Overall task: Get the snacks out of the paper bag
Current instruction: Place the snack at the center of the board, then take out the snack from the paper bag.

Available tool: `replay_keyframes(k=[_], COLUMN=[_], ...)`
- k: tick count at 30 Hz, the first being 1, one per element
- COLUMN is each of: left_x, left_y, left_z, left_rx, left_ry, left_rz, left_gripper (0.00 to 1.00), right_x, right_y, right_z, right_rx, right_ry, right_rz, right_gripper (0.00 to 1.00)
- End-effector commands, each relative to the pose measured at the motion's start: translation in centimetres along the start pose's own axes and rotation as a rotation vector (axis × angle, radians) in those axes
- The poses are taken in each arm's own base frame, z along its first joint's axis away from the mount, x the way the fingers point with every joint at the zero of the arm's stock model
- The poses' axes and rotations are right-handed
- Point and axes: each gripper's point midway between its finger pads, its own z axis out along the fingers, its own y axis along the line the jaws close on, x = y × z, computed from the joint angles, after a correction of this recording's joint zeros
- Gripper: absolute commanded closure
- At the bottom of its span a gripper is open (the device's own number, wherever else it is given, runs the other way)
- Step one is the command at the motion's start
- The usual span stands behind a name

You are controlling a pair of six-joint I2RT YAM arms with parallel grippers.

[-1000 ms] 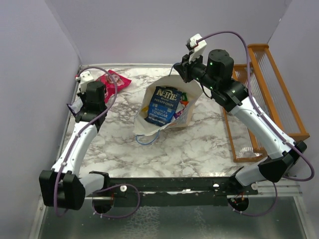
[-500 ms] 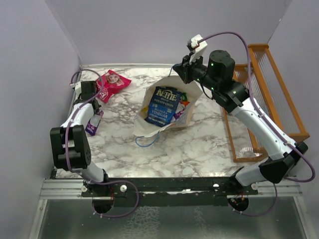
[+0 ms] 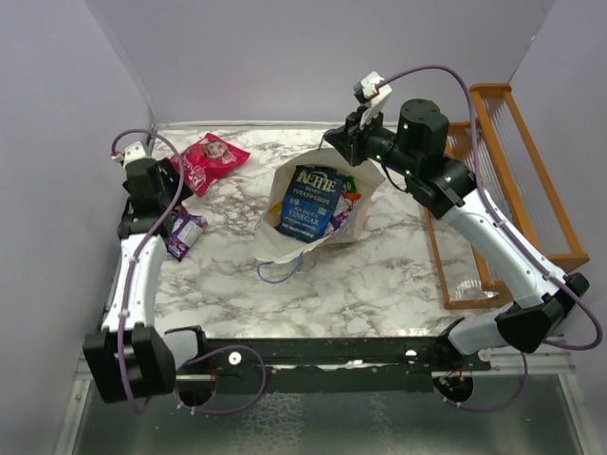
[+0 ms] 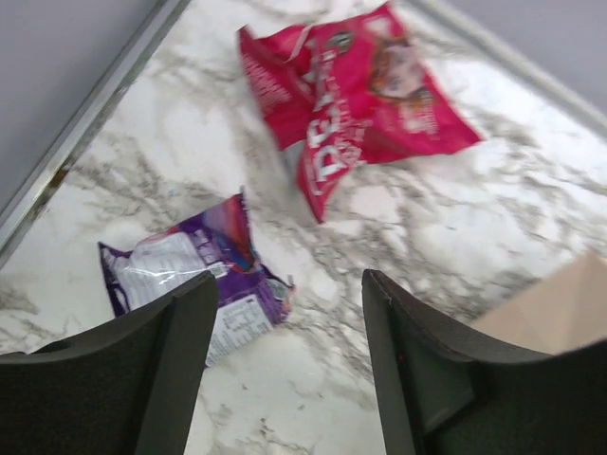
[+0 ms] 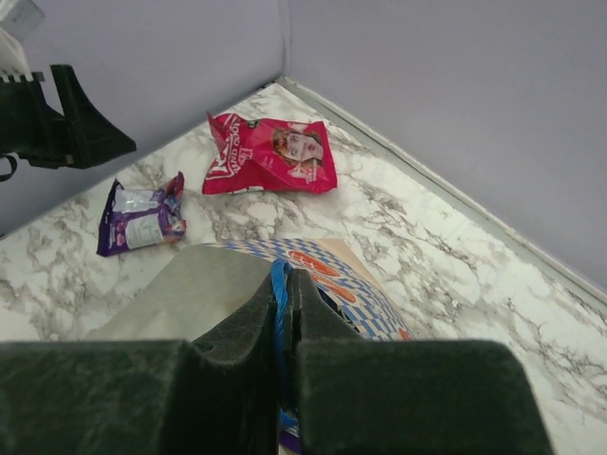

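The paper bag (image 3: 276, 243) stands mid-table with its mouth up, and a dark blue chips bag (image 3: 309, 199) and small colourful packs show inside it. My right gripper (image 3: 343, 142) hovers over the bag's far rim, shut on its blue cord handle (image 5: 282, 284). A pink-red snack bag (image 3: 211, 158) and a purple packet (image 3: 185, 233) lie on the marble at the left. High above the purple packet (image 4: 190, 275), my left gripper (image 4: 287, 289) is open with nothing between its fingers. The pink-red bag (image 4: 351, 104) lies beyond it.
An orange wooden rack (image 3: 512, 190) lines the table's right side. The bag's other blue handle (image 3: 280, 268) loops onto the marble in front of it. Grey walls close the left and far edges, with a metal rim (image 4: 85, 114) along the left.
The left gripper has opened, leaving the purple packet on the marble. The right arm and the bag have hardly moved.
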Motion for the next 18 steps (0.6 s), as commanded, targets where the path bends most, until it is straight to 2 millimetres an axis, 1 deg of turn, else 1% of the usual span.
replay_keyframes(k=[1, 4, 6, 8, 11, 13, 15, 16, 18], left_x=[-2.2, -2.3, -2.0, -2.1, -3.2, -4.5, -5.4, -5.2, -4.6], left_y=[-5.4, -8.2, -9.6, -11.1, -14.3, -16.4, -18.1, -18.8, -19.9], left_z=[-5.9, -9.3, -11.0, -12.7, -16.1, -19.1, -22.1, -23.4, -25.0], left_rx=[0.345, 0.506, 0.585, 0.672, 0.867, 1.004, 1.117, 1.169, 1.234], left_ry=[-0.095, -0.089, -0.066, -0.051, -0.039, -0.072, -0.109, -0.12, -0.139], left_rz=[-0.011, -0.016, -0.019, -0.033, -0.016, 0.014, 0.035, 0.034, 0.019], left_gripper=[0.36, 0.38, 0.42, 0.45, 0.48, 0.48, 0.48, 0.48, 0.48], right_x=[-3.2, -2.8, -3.0, -3.4, -3.8, -3.9, -4.0, -4.0, -4.0], right_y=[2.0, 2.0, 2.1, 2.3, 2.3, 2.1, 1.8, 1.7, 1.6], right_z=[-1.6, -1.7, -1.8, -1.9, -2.0, -1.9, -1.9, -1.8, -1.7], right_rx=[-0.107, -0.105, -0.11, -0.125, -0.127, -0.112, -0.1, -0.095, -0.086], right_ry=[-0.112, -0.107, -0.114, -0.121, -0.13, -0.132, -0.131, -0.131, -0.131], right_rz=[-0.051, -0.058, -0.059, -0.06, -0.076, -0.082, -0.084, -0.083, -0.081], right_gripper=[0.98, 0.98, 0.98, 0.98, 0.98, 0.98, 0.98, 0.98, 0.98])
